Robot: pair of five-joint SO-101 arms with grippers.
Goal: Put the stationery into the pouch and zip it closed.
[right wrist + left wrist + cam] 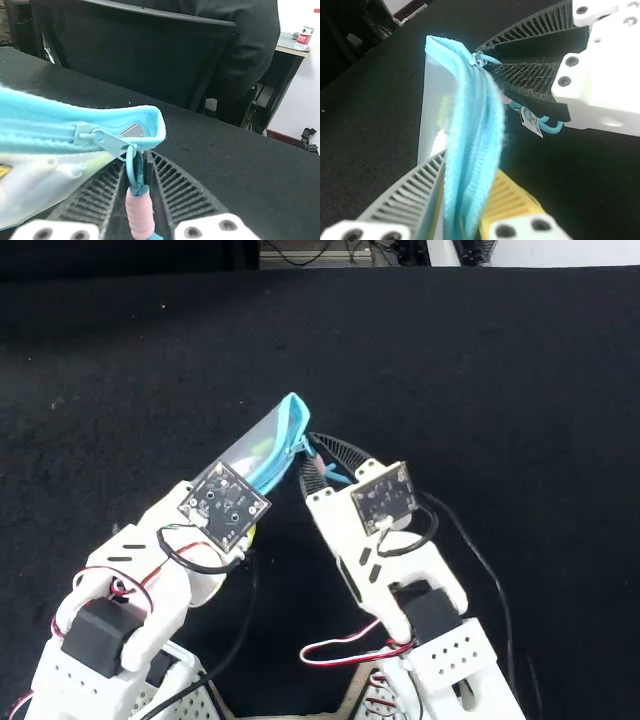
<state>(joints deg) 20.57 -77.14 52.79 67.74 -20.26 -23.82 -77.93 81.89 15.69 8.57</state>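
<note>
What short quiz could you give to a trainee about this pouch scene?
1. True or false: the left pincer grips the pouch.
2. The right pincer holds: A a pen; B the pink zip pull; C nothing.
3. Which colour is the zip tape?
Key: 1 true; 2 B; 3 light blue.

A black-covered counter [500, 360] is seen spread wide; cables [310, 252] are glimpsed beyond its edge at twelve o'clock. A black chair [150, 55] is set just behind the counter.
</note>
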